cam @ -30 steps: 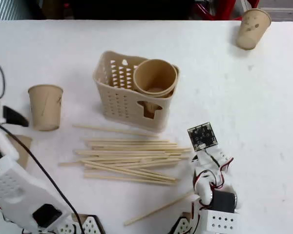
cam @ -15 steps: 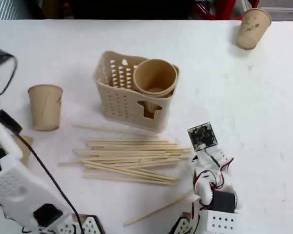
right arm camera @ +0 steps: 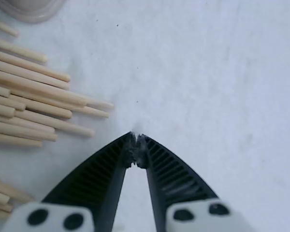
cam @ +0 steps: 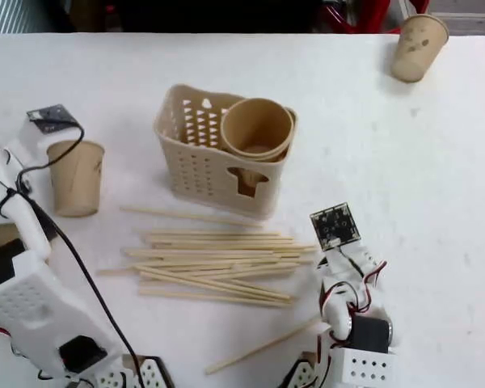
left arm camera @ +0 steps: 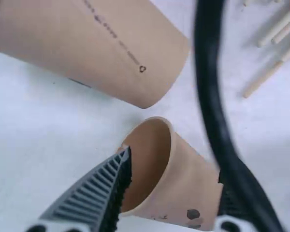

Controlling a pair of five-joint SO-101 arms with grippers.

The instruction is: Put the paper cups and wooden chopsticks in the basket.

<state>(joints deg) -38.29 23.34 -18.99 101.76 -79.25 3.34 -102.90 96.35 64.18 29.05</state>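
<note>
No legible text from my seat. On left paper cup (left arm camera: 87, 48): thin line of dark print down side, too small to read, ending in triangular symbol (left arm camera: 142, 68). On tipped paper cup (left arm camera: 183, 183) just beside it: dark mark, unreadable. On far-right paper cup (cam: 418, 47): dark specks, no characters I can make out.

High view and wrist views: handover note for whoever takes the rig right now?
Left gripper: open around a tan paper cup, next to another tan paper cup lying on its side.
Right gripper: shut, empty, low over the white table beside the loose pile of wooden chopsticks.
Done: stacked tan paper cups sit in the cream perforated plastic basket.
Left: the cup between the left jaws, the cup next to it, the far tan paper cup at the back right corner, and all the chopsticks.
</note>
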